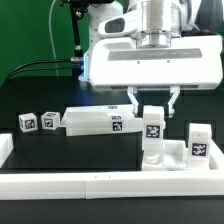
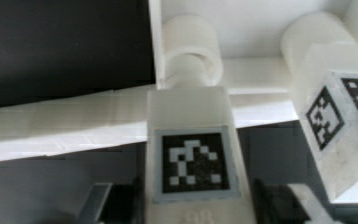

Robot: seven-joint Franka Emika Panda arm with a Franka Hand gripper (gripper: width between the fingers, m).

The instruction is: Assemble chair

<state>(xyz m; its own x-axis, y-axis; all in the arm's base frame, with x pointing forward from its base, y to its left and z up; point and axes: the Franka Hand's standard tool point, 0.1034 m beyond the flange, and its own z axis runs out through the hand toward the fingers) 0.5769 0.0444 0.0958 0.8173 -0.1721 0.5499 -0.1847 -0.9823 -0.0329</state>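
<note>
The tool (image 1: pixel 154 106) hangs partly closed, most likely holding the post. Its fingers (image 2: pixel 105 206) stand either side of the upright post (image 1: pixel 152 132), with a dark finger pad against each side in the wrist view, and the pads are most likely gripping it. The post lies directly beneath the tool with its long axis vertical. Its tagged face shows between the jaws, and its flanks are square to the closing line. By my reading, the squeeze has taken it. The post's foot rests on a low white base piece (image 1: pixel 160 160). A second tagged post (image 1: pixel 198 140) stands near, toward the exterior view's right. Toward the left, a long slab (image 1: pixel 100 122) and two small blocks (image 1: pixel 27 123) (image 1: pixel 48 121) lie on the bench (image 1: pixel 30 100).
</note>
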